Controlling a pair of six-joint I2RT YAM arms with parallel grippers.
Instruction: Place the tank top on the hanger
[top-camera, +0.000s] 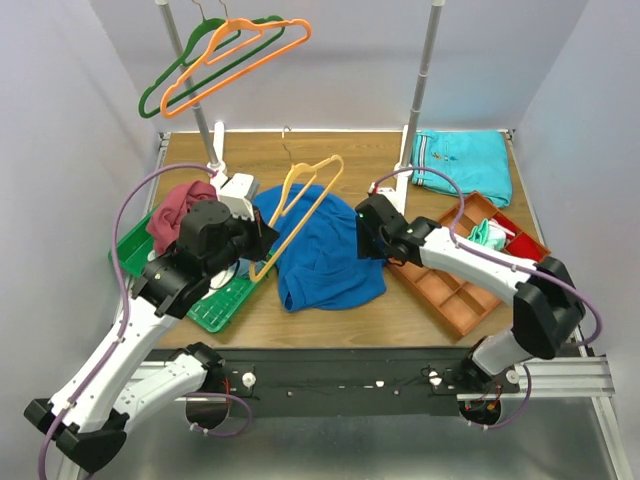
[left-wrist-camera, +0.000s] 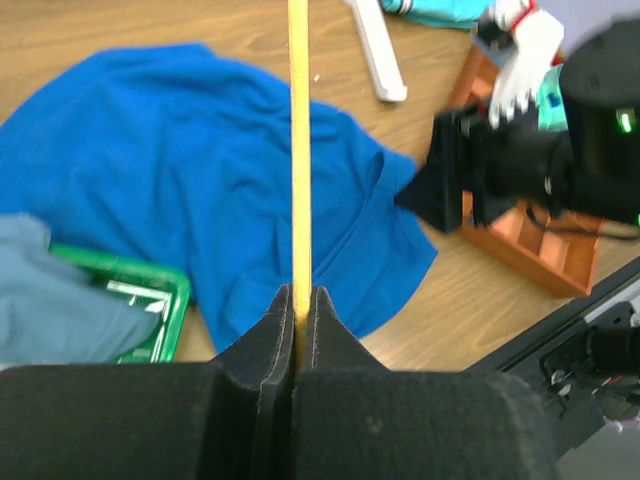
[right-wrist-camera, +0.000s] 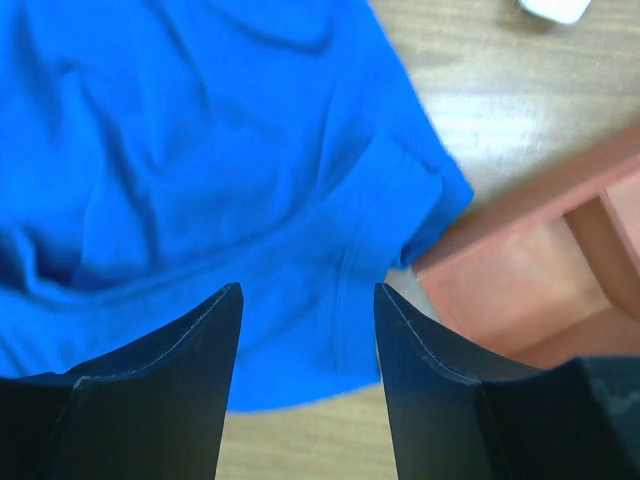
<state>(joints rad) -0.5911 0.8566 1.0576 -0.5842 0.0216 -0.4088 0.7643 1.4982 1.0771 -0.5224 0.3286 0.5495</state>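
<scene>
The royal blue tank top (top-camera: 325, 250) lies crumpled on the wooden table at the centre; it also shows in the left wrist view (left-wrist-camera: 180, 170) and the right wrist view (right-wrist-camera: 200, 170). My left gripper (top-camera: 262, 240) is shut on the yellow hanger (top-camera: 300, 205), held tilted above the top's left part; its thin bar (left-wrist-camera: 298, 150) runs up from between my fingers (left-wrist-camera: 300, 310). My right gripper (top-camera: 362, 232) is open and empty, just above the top's right edge, fingertips (right-wrist-camera: 225, 305) over blue cloth.
A green tray (top-camera: 215, 305) with a maroon cloth (top-camera: 178, 208) sits at the left. An orange compartment tray (top-camera: 460, 285) sits at the right. A folded turquoise garment (top-camera: 462, 160) lies at the back right. Orange (top-camera: 240, 60) and green (top-camera: 165, 85) hangers hang from a rack at the back.
</scene>
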